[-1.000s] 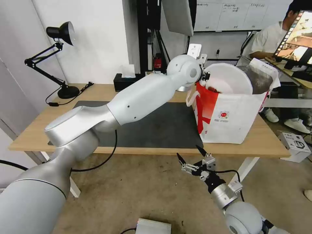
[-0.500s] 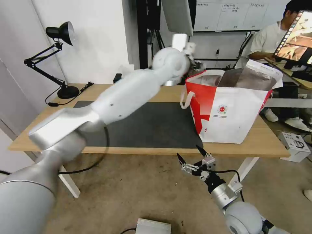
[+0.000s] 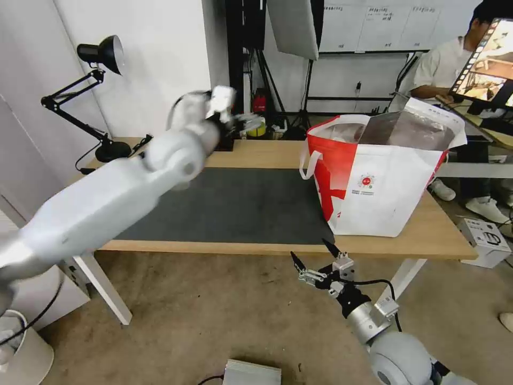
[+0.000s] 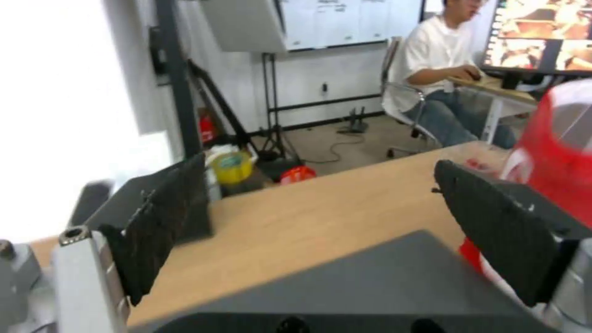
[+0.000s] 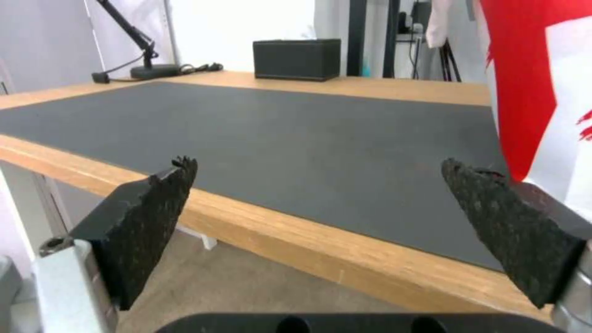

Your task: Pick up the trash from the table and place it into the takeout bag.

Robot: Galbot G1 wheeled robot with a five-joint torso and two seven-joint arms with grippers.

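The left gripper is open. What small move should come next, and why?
Probably reach the left gripper toward what looks like a clear tray with red bits on the table beside the takeout bag: it is open and empty. The right gripper waits open in front of the table edge.

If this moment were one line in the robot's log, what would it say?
left gripper: open, empty, above table rear | right gripper: open, in front of front edge | bag: upright on table
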